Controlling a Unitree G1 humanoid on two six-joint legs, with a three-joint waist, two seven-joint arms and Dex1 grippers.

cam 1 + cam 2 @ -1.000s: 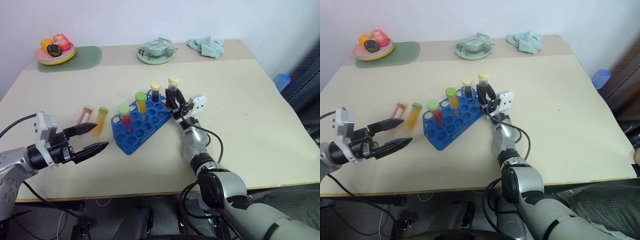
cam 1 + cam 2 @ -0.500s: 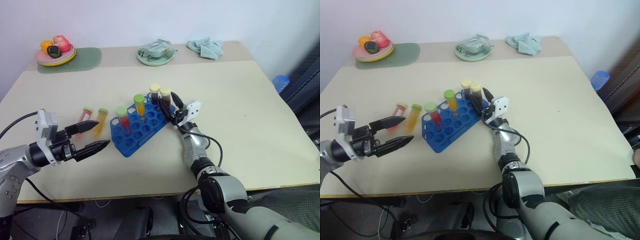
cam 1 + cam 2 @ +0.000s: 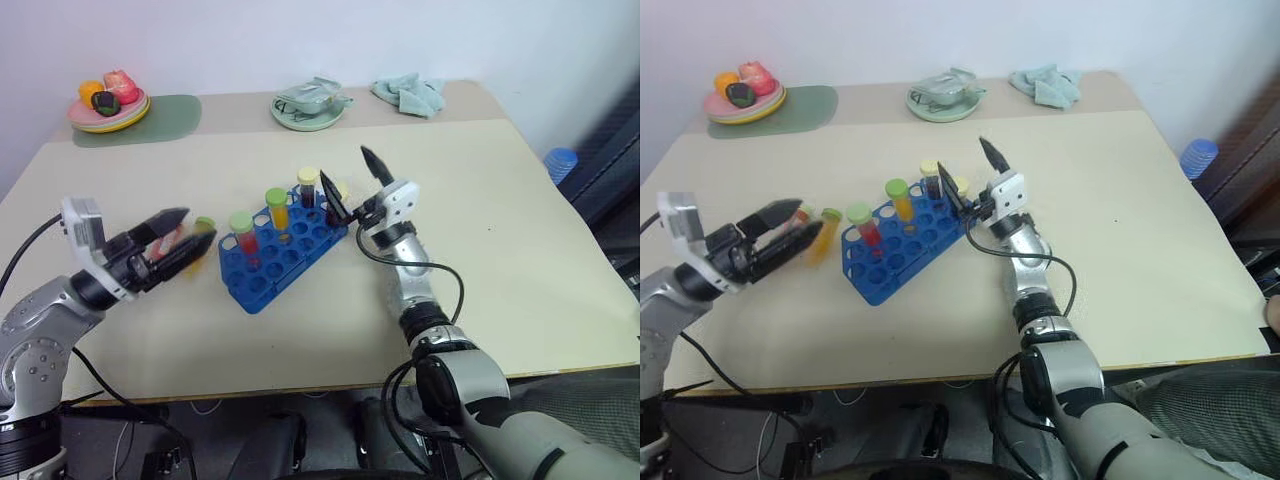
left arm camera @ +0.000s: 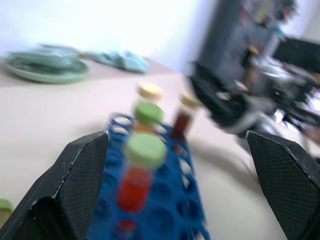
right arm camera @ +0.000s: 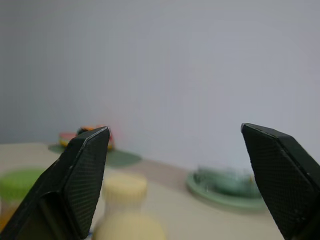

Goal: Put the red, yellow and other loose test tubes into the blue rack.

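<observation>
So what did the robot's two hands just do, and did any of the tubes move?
The right gripper let go of the brown tube with the pale yellow cap, now standing in the blue rack, and lifted away, jaws open. The left gripper moved up toward the two loose tubes lying beside the rack, jaws open. The other three tubes in the rack stayed put.

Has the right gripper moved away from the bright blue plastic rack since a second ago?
Yes. The right gripper has let go of the brown tube, opened and lifted above the bright blue plastic rack.
</observation>
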